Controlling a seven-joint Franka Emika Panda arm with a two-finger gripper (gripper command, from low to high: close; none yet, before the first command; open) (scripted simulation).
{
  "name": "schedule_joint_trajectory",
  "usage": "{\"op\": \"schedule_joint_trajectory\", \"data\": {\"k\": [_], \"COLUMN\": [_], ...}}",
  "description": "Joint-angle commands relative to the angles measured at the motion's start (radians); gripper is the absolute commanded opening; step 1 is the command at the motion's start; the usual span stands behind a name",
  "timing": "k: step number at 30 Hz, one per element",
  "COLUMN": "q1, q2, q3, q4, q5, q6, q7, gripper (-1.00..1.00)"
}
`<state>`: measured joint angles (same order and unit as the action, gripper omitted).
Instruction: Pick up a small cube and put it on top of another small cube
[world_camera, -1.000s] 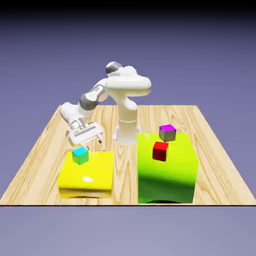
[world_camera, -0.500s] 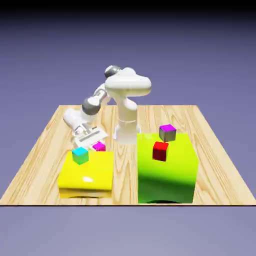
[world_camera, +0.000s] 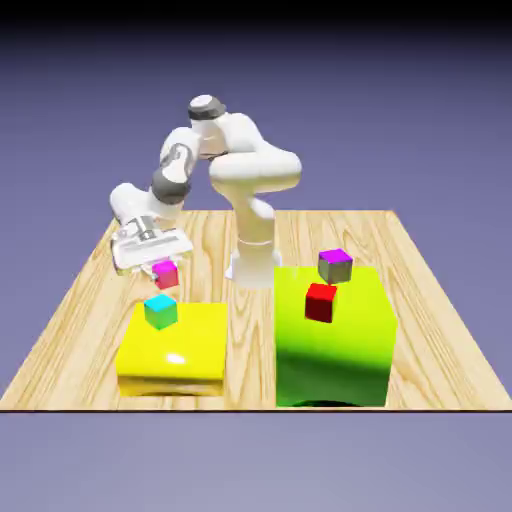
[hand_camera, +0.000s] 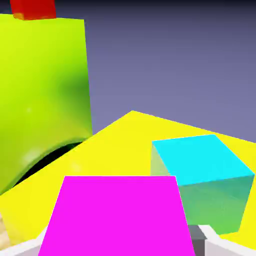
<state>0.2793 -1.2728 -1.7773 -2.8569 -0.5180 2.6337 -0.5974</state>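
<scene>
Magenta cube (world_camera: 165, 275) is hanging left of centre in the exterior view, above the cyan cube (world_camera: 161, 312); the gripper's (world_camera: 164, 272) fingers are gripping it. Yellow block (world_camera: 174, 347) is supporting the cyan cube.

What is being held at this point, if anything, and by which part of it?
The small magenta-pink cube, in the hand, gripped by two opposite side faces, its top left uncovered.
</scene>
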Motion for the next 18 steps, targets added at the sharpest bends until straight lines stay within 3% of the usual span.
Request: {"op": "schedule_joint_trajectory", "data": {"k": [1,7,15,16,18], "q1": [0.020,0.115,0.398,0.398,0.362], "q2": [0.022,0.127,0.149,0.149,0.146], "q3": [0.027,0.152,-0.026,-0.026,-0.004], "q4": [-0.005,-0.030,0.017,0.017,0.011], "q5": [0.036,0.208,0.203,0.203,0.204], "q6": [0.045,0.250,0.466,0.466,0.438], "q7": [0.011,0.060,0.024,0.024,0.029], "gripper": [-1.00,-1.00,-1.00,1.00,1.00]}}
